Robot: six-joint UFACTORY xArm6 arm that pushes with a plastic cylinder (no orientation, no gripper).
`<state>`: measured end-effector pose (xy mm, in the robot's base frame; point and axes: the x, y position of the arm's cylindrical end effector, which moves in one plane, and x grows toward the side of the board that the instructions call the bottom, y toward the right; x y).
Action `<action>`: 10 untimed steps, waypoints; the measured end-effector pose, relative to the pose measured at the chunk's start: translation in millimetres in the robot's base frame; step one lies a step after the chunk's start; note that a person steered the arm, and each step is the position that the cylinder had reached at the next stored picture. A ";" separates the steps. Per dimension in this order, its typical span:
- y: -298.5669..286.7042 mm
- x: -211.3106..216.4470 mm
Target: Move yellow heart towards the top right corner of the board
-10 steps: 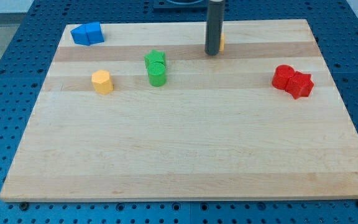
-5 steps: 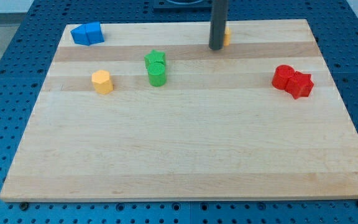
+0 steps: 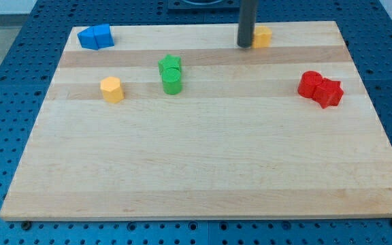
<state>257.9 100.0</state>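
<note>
The yellow heart lies near the board's top edge, right of centre. My tip stands on the board right against the heart's left side; the dark rod rises out of the view's top. The heart's left edge is partly hidden by the rod.
A yellow hexagonal block lies at the left. Two green blocks stand together left of centre. Two blue blocks sit at the top left corner. Two red blocks lie at the right. The wooden board rests on a blue perforated table.
My tip has moved right and slightly up along the top edge, pushing the yellow heart to the right; more of the heart now shows.
</note>
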 end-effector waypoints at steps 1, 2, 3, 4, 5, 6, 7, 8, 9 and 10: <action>29.1 0.0; 54.4 0.0; 70.8 0.0; 70.0 0.0; 30.5 1.5; 26.8 -17.7; 55.8 -31.0; 69.3 -31.0; 69.6 -31.0; 41.8 -10.4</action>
<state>247.5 141.8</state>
